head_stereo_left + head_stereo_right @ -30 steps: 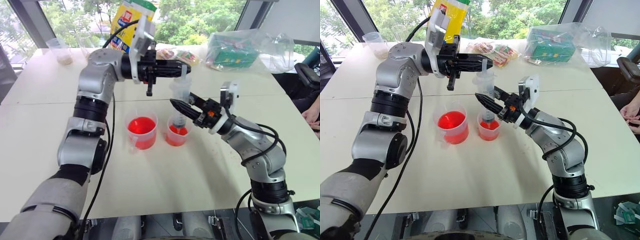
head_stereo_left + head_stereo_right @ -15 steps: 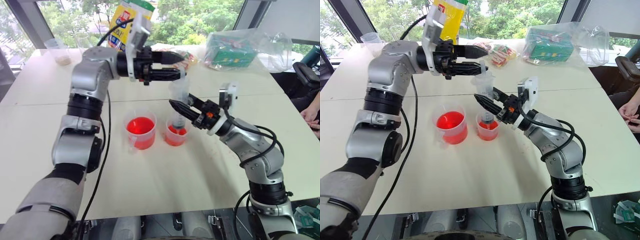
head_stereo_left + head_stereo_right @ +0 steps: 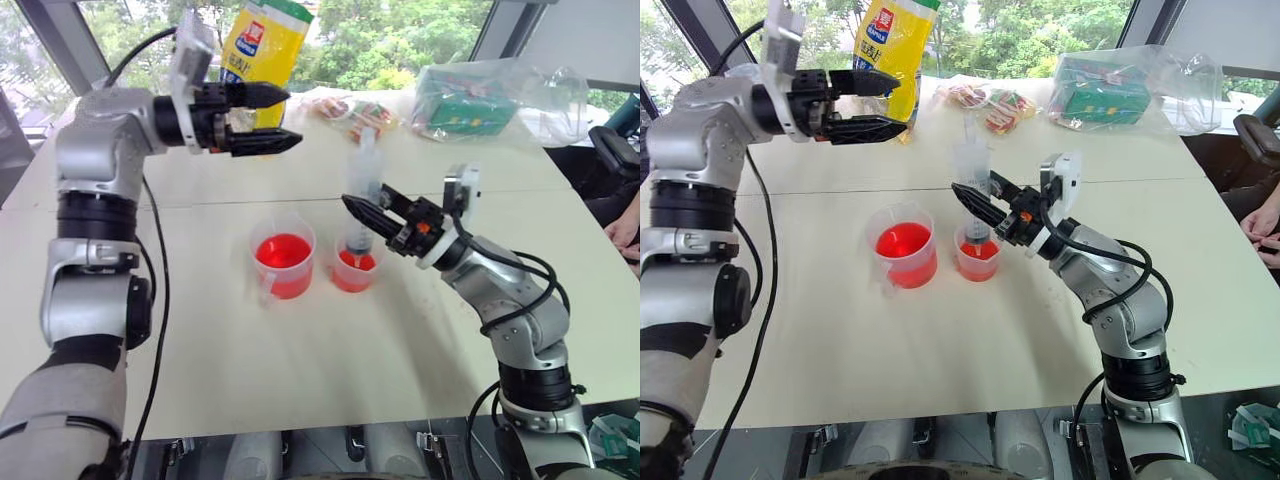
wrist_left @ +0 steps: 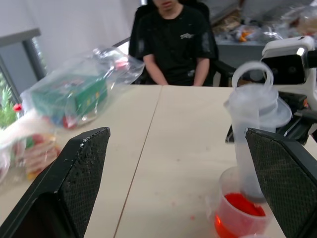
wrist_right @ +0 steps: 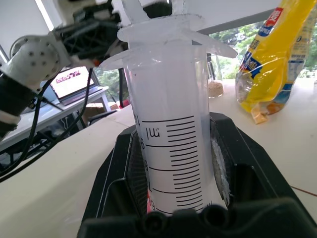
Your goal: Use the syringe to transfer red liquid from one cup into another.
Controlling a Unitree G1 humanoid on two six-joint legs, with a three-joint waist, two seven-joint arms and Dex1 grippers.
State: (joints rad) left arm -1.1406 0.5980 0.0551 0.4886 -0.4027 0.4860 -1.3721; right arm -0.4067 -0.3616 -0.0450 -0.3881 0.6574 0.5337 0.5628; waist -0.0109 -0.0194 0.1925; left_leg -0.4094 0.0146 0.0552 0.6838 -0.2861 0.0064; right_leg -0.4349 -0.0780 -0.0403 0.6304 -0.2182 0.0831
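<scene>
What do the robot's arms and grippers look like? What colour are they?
The arms are shiny silver-grey metal segments with black rings at the joints, and black cables loop along them. Each ends in a black gripper, the left gripper and the right gripper, with two black pointed fingers and a white camera block at the wrist.

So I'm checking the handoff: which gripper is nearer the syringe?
Right. The right gripper is clamped on the syringe; the left gripper hangs open, well off to its side.

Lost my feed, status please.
Right gripper shut on syringe, upright, tip in smaller cup. Left gripper open, off the plunger. Handled beaker alongside. Nothing in the way.
</scene>
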